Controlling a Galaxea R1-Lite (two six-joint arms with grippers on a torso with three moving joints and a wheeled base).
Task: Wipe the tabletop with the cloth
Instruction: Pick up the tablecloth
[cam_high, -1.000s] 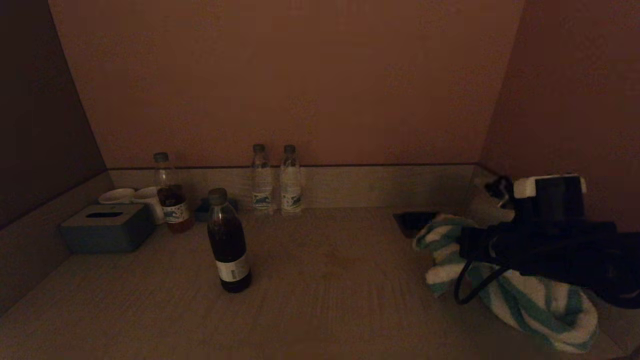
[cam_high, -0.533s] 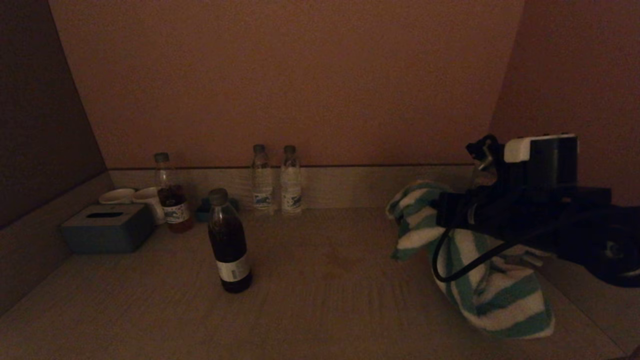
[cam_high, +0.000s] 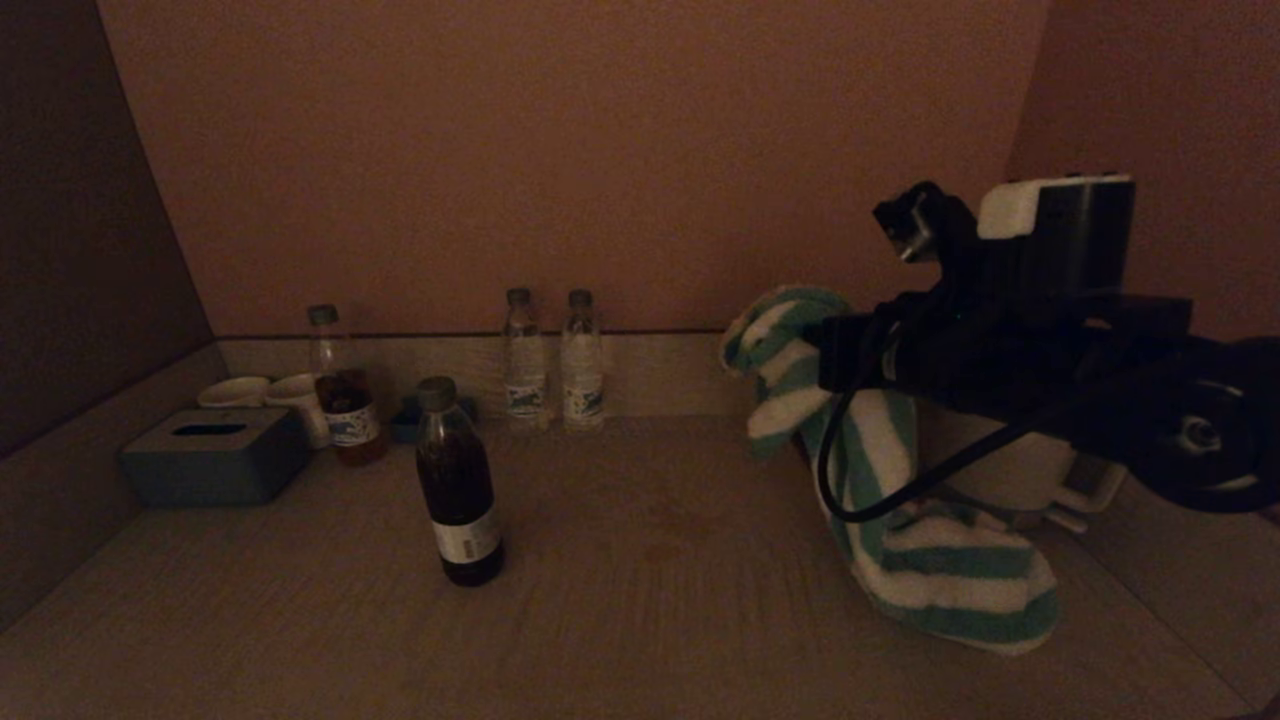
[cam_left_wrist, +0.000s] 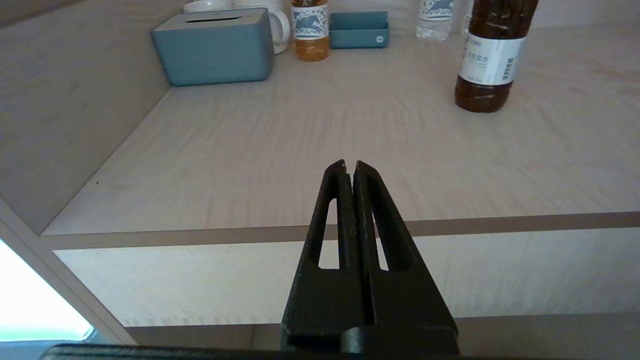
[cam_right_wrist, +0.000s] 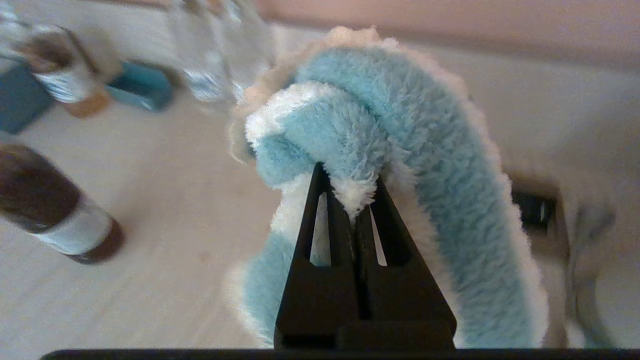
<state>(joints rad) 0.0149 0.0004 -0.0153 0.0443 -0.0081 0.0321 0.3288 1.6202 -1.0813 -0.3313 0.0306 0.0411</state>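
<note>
Dimly lit alcove, pale wood-grain tabletop (cam_high: 640, 600), reddish-brown walls (cam_high: 600, 160)

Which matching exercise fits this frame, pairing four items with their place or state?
Items:
1. striped cloth
2. left gripper
3. blue tissue box
4. dark bottle

States:
A. standing alone, nearest the tabletop's middle
B. shut on nothing, before the table's front edge
C. back left, beside white cups
D. pinched by the right gripper, hanging to the tabletop

Pairs: 1-D, 2-B, 3-C, 4-A
</note>
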